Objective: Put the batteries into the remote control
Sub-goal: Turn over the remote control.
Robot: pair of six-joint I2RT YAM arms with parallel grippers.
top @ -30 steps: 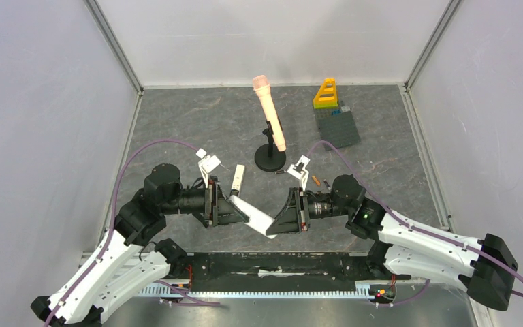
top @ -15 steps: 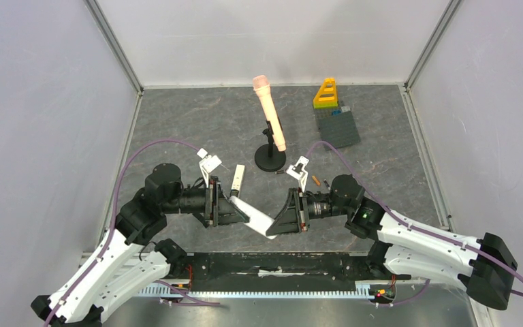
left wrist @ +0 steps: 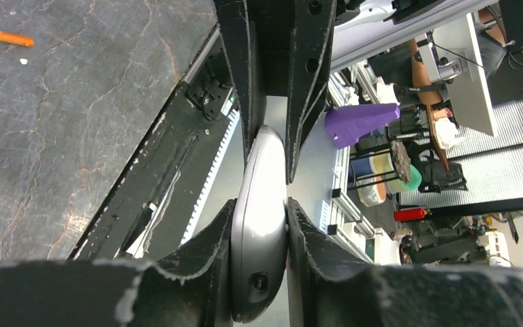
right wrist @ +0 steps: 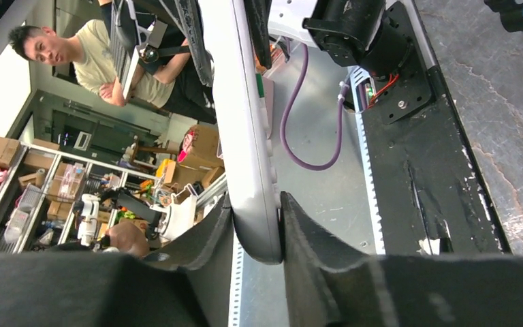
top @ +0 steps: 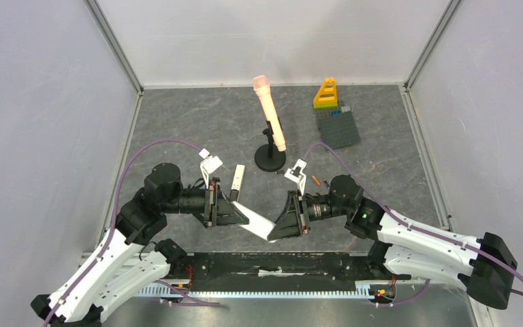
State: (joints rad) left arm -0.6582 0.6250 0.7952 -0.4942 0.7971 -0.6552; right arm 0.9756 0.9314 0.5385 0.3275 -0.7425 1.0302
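The white remote control (top: pixel 257 223) hangs well above the table's near edge, with a gripper at each end. My left gripper (top: pixel 240 212) is shut on one end; in the left wrist view its pads (left wrist: pixel 306 235) press both flat sides of the remote control (left wrist: pixel 262 177). The right gripper (top: pixel 277 230) is opening around the other end, and the right wrist view shows the remote control (right wrist: pixel 242 122) edge-on in the gripper (right wrist: pixel 257 228). One orange battery (top: pixel 317 181) lies on the table behind the right gripper; it also shows as an orange battery (left wrist: pixel 5 37) in the left wrist view.
A small white flat piece (top: pixel 238 178) lies beside the left gripper. A pink microphone (top: pixel 270 119) leans on a black round stand (top: pixel 270 162) at mid-table. A grey brick plate (top: pixel 338 127) with a yellow piece (top: pixel 325 93) sits back right. A black rail (top: pixel 272 262) runs along the near edge.
My left gripper has closed onto the remote control's end. The remote and the right gripper have shifted slightly lower and left.
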